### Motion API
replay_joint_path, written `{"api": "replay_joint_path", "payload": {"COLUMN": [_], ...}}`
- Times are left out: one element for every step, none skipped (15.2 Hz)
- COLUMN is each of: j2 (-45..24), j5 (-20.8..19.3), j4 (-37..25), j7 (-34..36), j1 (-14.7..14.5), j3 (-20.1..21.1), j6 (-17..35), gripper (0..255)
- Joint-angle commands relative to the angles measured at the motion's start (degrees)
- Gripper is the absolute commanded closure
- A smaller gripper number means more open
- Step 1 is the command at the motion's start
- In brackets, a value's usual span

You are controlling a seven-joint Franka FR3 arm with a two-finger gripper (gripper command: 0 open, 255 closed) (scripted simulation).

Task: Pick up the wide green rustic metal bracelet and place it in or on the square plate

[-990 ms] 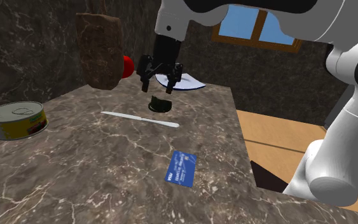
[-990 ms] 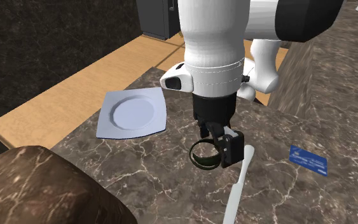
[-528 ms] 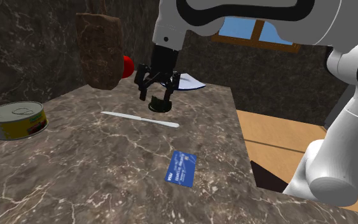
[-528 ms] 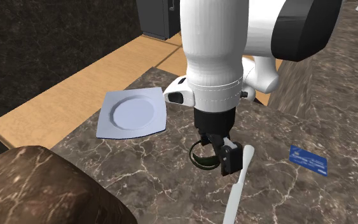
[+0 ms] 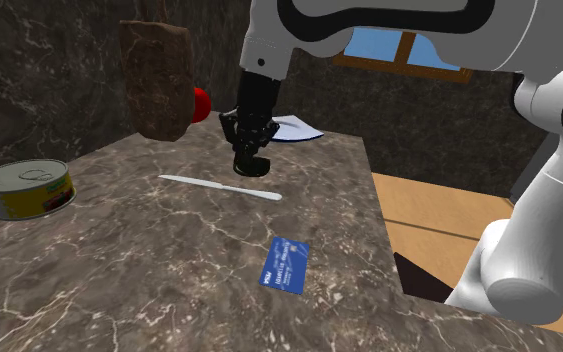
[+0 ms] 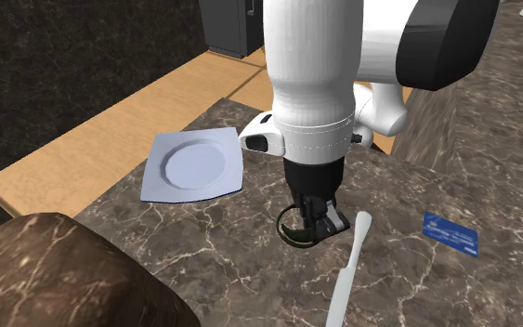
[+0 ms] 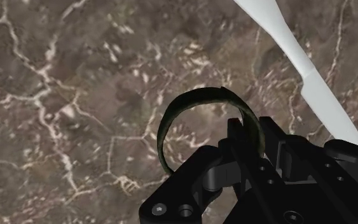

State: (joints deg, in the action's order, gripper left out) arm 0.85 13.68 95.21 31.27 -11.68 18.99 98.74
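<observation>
Dark marbled counter (image 5: pixel 169 260): the green bracelet (image 7: pixel 203 95) rests on it, ring opening up, near the white square plate (image 6: pixel 171 190). Your pincer (image 6: pixel 317 226) is clamped on one side of the band, one finger inside the ring and one outside. That thin wall is likely the only part narrow enough to grip.

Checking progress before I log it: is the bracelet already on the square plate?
No, the bracelet lies on the marble counter, apart from the white square plate.
</observation>
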Motion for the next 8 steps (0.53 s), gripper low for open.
{"api": "replay_joint_path", "payload": {"j2": [0.0, 0.0, 0.0, 0.01, 0.01, 0.02, 0.01, -0.13], "j5": [0.0, 0.0, 0.0, 0.0, 0.0, 0.01, 0.0, -0.07], "j4": [0.0, 0.0, 0.0, 0.01, 0.0, 0.01, 0.02, -0.91], "j7": [0.0, 0.0, 0.0, 0.01, -0.01, -0.01, 0.0, 0.19], "j1": [0.0, 0.0, 0.0, 0.0, 0.0, 0.01, 0.0, 0.01], "j3": [0.0, 0.0, 0.0, 0.0, 0.0, -0.01, 0.0, 0.0], "j6": [0.0, 0.0, 0.0, 0.0, -0.01, -0.01, 0.01, -0.76], "gripper": [255, 255, 255, 255, 255, 255, 255, 255]}}
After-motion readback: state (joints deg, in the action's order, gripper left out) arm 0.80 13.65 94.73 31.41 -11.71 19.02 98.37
